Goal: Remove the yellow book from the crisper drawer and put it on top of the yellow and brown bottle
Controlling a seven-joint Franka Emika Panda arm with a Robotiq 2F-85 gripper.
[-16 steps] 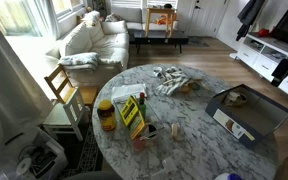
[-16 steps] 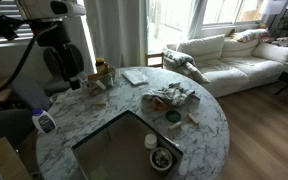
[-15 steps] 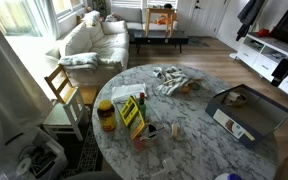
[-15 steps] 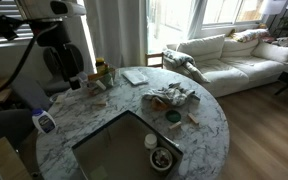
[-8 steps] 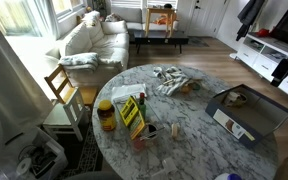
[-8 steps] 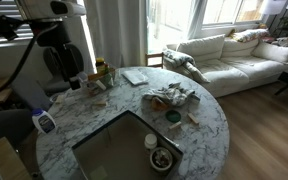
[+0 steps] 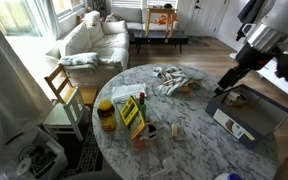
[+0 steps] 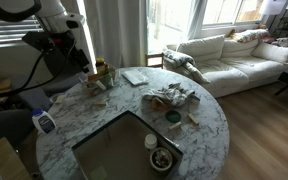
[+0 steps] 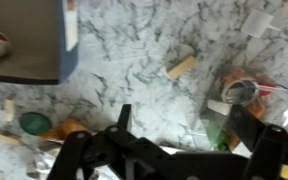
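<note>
The black two-fingered tool is seen at the bottom of the wrist view, its fingers spread wide and nothing held between them. Beneath it, veined marble and small scattered items are shown. A corner of the grey open-topped plastic crisper drawer sits at upper left. From this the tool is judged to hang well above the round white marble bench.

In an exterior view the white and grey arm is drawn across the drawer's end. A yellowish-brown shape lies inside the drawer; it is a round tub, not the yellow book. The yellow and brown bottle, a short jar with yellow lid and amber body, stands upright well apart from the drawer, just beside a bright yellow upright item.

Against half a second earlier, the arm has been swung into the picture, where only dark parts showed at the edge. Nothing on the bench has been moved. The reach is judged to be only beginning, with the book not yet lifted.
</note>
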